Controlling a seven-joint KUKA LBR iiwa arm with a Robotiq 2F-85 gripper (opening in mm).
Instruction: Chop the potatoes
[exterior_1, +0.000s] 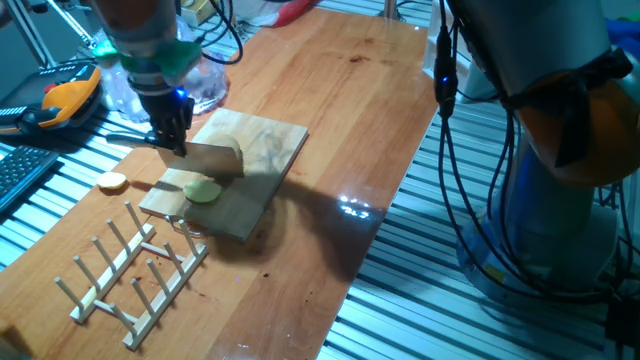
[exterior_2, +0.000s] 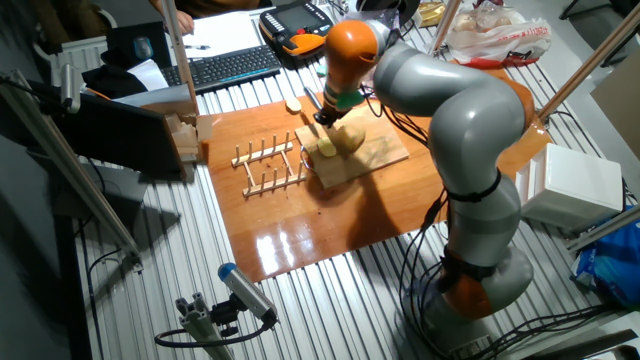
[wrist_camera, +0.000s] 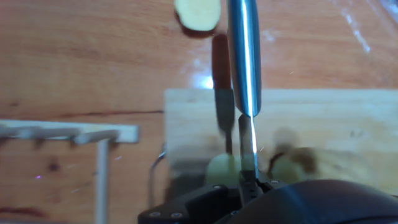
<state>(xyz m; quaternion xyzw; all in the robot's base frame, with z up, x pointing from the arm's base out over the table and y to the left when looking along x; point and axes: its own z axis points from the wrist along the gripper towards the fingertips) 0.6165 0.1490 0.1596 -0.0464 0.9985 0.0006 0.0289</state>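
Note:
My gripper (exterior_1: 170, 135) is shut on a knife (exterior_1: 210, 158) and holds its blade raised above the wooden cutting board (exterior_1: 265, 140). The potato lies as a pale yellow slice and a larger piece: one (exterior_1: 203, 190) in front of the blade and one (exterior_1: 236, 156) behind it, partly hidden. In the hand view the shiny knife handle runs up the middle, with one piece (wrist_camera: 222, 169) to its left and the other (wrist_camera: 292, 160) to its right. In the other fixed view my gripper (exterior_2: 325, 112) stands over the potato (exterior_2: 338, 142) on the board (exterior_2: 375, 155).
A small flat yellow slice (exterior_1: 112, 181) lies on the table left of the board. A wooden peg rack (exterior_1: 135, 270) stands in front of it. A clear plastic bag (exterior_1: 205, 85) sits behind the gripper. A keyboard (exterior_2: 230, 65) and an orange pendant (exterior_1: 65, 98) lie beyond the table.

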